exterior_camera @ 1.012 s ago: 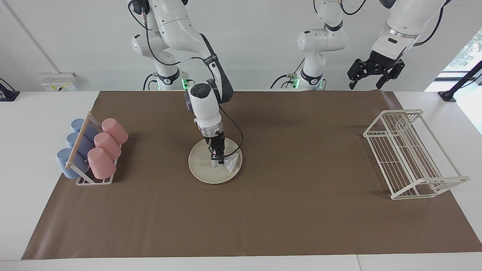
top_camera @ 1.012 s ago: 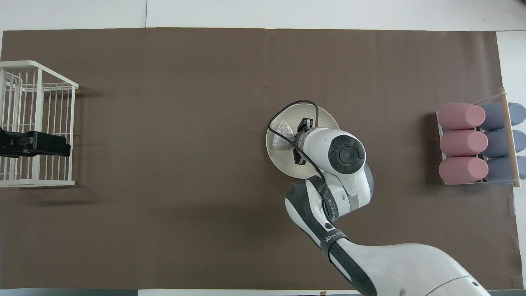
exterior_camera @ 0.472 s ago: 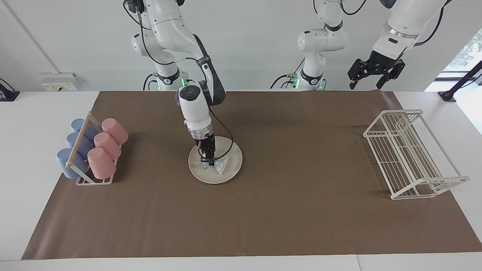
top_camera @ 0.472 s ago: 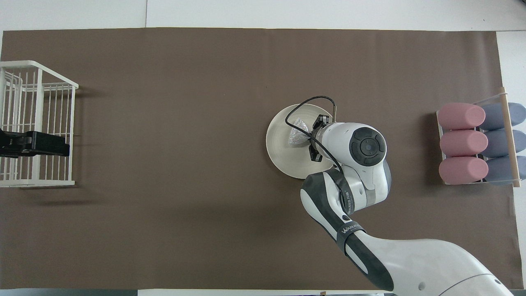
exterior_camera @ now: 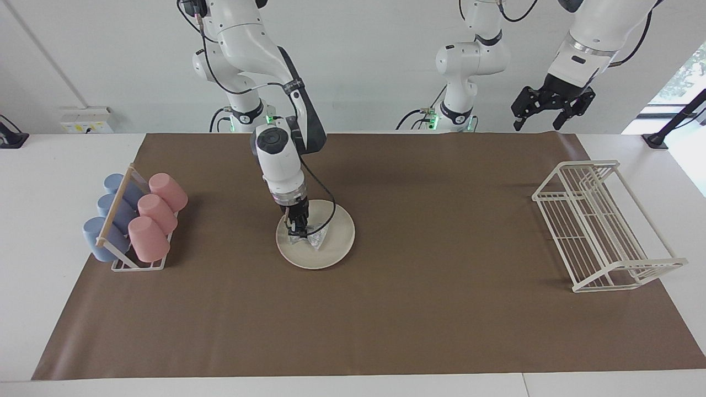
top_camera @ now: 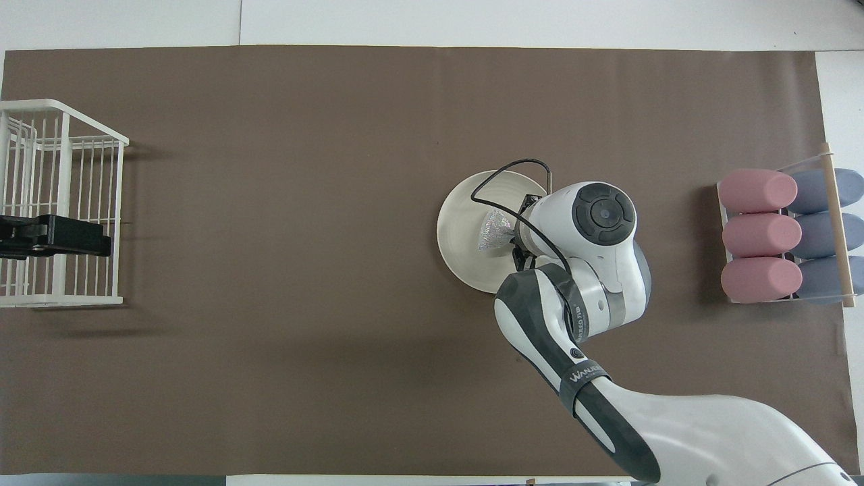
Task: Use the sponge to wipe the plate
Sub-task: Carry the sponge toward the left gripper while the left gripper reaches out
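Two claws: right claw (exterior_camera: 298,230) pinches sponge (exterior_camera: 315,237) on plate (exterior_camera: 336,242), mid-wipe; next sweep toward three o'clock. Left claw (exterior_camera: 551,113) waits, spread, empty.

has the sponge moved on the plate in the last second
Yes. Shut on the sponge, the right gripper has dragged it across the plate toward the cup rack at the right arm's end of the table.
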`<state>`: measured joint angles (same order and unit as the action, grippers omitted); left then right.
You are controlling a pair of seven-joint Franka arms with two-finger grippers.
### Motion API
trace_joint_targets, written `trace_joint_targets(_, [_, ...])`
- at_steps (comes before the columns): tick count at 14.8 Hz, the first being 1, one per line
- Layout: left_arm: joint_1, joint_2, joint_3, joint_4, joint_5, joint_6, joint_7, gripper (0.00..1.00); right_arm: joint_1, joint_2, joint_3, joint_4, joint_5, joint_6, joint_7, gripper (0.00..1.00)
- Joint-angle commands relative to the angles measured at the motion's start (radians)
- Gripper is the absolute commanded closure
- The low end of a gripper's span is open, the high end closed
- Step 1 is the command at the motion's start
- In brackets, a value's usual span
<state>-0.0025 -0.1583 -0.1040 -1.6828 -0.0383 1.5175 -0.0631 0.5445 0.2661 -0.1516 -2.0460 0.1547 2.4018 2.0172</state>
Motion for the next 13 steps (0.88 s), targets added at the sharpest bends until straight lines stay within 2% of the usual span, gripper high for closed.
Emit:
trace_joint_targets(1, [0.012,-0.029,0.006,-0.032,-0.017,-0.002,-0.006,0.00,0.003,-0.129,0.014,0.027,-0.009,-0.133,0.061,1.00])
trace_joint_targets(4, [0.084,-0.033,0.013,-0.057,-0.171,0.027,0.006,0.00,0.023,-0.139,0.014,0.144,-0.004,-0.291,0.087,1.00])
trace_joint_targets(9, [0.136,-0.032,0.015,-0.161,-0.440,0.128,0.019,0.00,0.113,-0.142,0.014,0.332,-0.001,-0.404,0.216,1.00])
trace_joint_targets(13, [0.174,-0.026,0.017,-0.271,-0.688,0.197,0.118,0.00,0.186,-0.133,0.030,0.380,0.002,-0.328,0.276,1.00])
